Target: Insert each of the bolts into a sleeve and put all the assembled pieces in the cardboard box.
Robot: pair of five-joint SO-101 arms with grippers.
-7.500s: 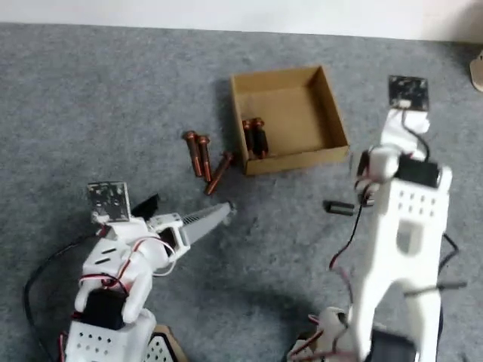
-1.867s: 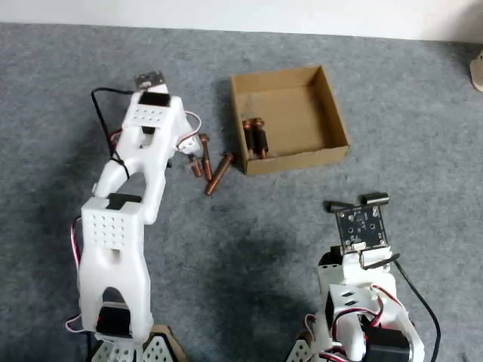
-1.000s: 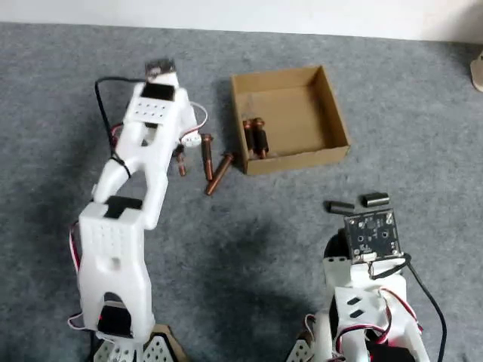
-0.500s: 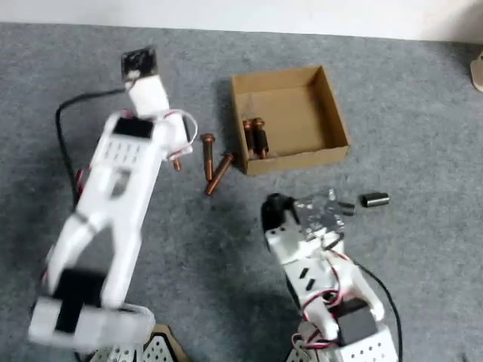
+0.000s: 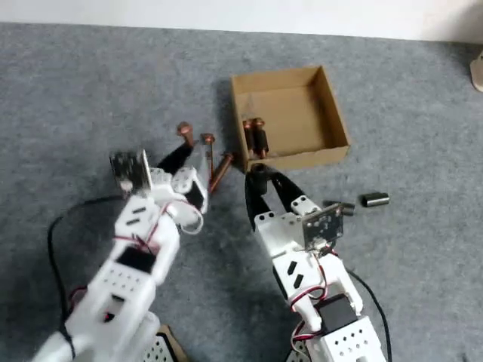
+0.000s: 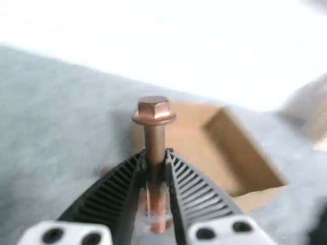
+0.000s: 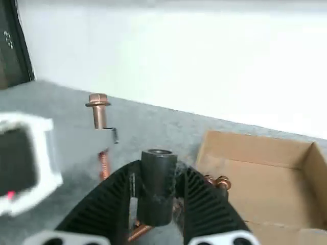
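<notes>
High view had your left gripper clenched on a copper bolt, head pointing toward 12 o'clock, over the grey carpet. From the left wrist view you could see the ridged fingers pinching that bolt's shank, with the hex head clear above the tips. Your right gripper sat at about 3 o'clock from the left one, grasping a black sleeve. The right wrist view showed that sleeve standing upright between the fingers, open end up. Bolt and sleeve were near each other but apart.

The cardboard box lay at 1 o'clock from your right gripper. Two assembled pieces lay side by side inside it, against its 9 o'clock wall. A loose bolt and a tilted bolt lay on the carpet between your left gripper and the box. A short sleeve and a second sleeve lay on the carpet at 5 o'clock from the box, outside it.
</notes>
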